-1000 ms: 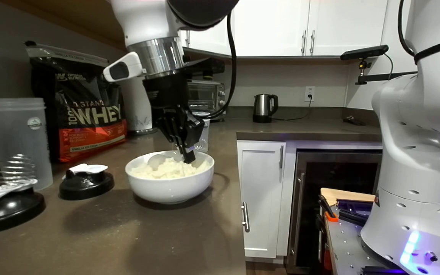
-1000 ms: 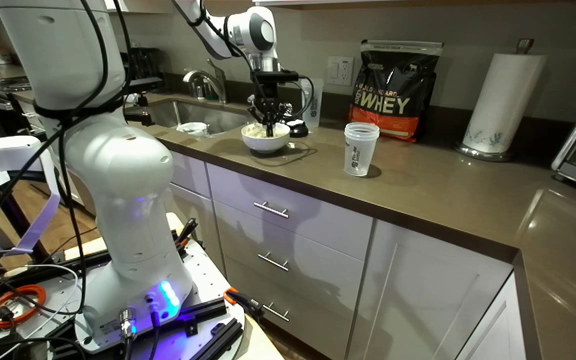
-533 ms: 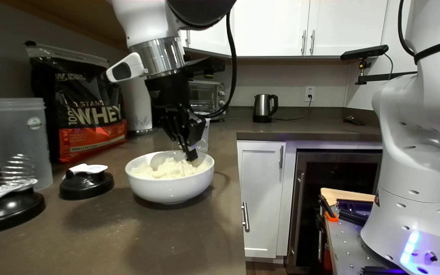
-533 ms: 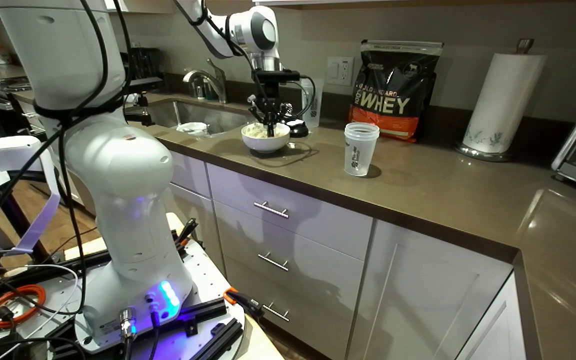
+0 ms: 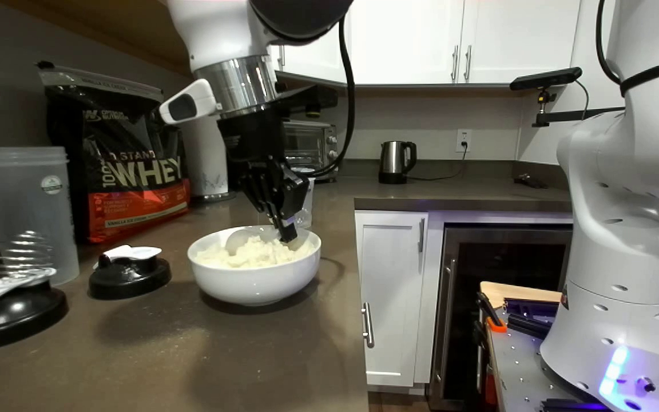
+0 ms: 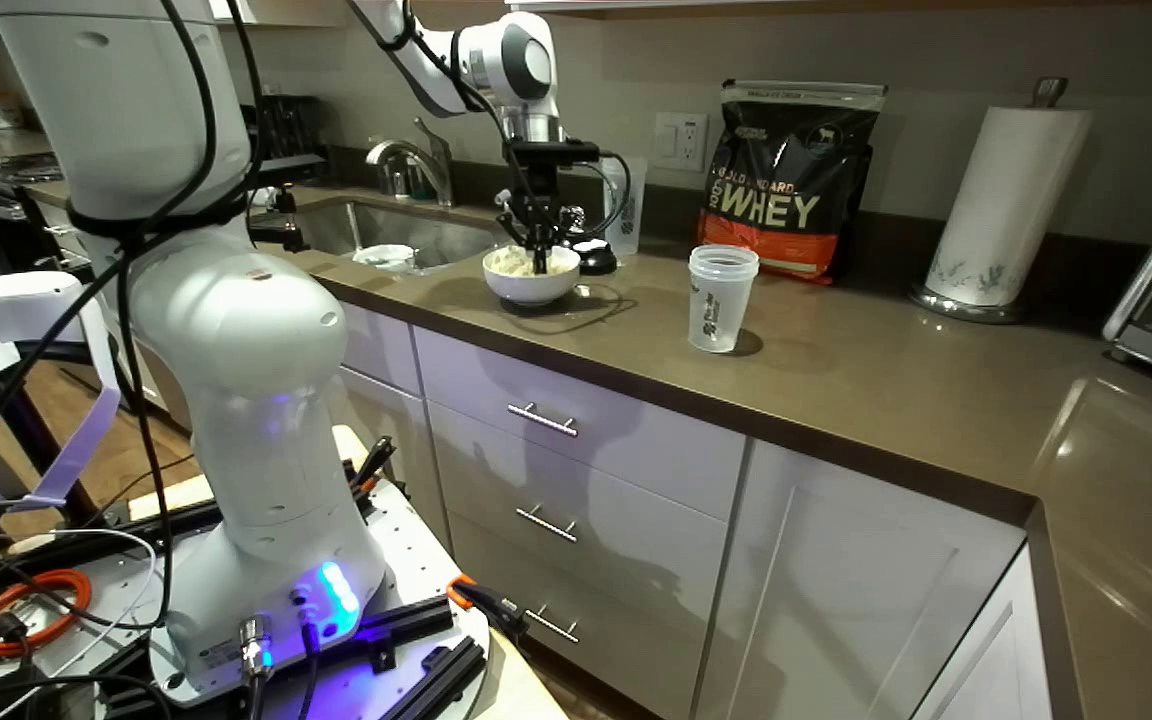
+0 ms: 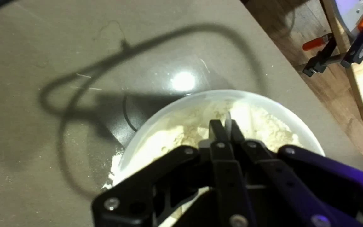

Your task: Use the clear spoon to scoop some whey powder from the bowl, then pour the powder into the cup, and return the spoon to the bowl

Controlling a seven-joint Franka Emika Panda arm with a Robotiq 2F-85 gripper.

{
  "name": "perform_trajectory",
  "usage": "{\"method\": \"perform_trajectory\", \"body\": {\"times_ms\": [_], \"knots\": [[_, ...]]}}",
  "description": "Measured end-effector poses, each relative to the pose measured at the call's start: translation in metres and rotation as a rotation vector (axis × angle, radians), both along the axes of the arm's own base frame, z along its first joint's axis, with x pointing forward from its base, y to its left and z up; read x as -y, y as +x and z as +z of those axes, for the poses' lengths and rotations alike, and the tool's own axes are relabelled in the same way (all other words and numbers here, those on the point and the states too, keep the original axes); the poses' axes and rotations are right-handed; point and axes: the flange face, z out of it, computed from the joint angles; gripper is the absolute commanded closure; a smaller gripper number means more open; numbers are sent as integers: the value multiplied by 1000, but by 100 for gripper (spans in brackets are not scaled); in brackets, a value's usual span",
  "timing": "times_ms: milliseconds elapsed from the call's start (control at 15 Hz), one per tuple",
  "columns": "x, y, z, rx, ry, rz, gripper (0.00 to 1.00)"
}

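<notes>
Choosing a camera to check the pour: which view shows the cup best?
An exterior view: the cup stands upright there, whole and unblocked. In an exterior view, the gripper hides part of it; the wrist view shows none of it.

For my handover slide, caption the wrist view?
View down into the bowl of whey powder, the claw shut on the clear spoon, white residue alongside.

In an exterior view you look low along the desk (image 5: 152, 366); in an exterior view, across its front edge (image 6: 636, 383), higher and farther; your wrist view faces down. All share the bowl (image 5: 255, 286).
</notes>
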Motion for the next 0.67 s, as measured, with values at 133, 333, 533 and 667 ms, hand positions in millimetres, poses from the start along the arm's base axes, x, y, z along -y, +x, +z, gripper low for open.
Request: {"method": "perform_trajectory", "body": {"times_ms": [133,333,533,667], "knots": [[-1,-1,-1,-5,8,-5,99],[-3,-2,-2,-11,16,-8,99],[-3,-2,-2,-13,17,-9,99],[-4,-2,-2,-13,17,-9,99]]}}
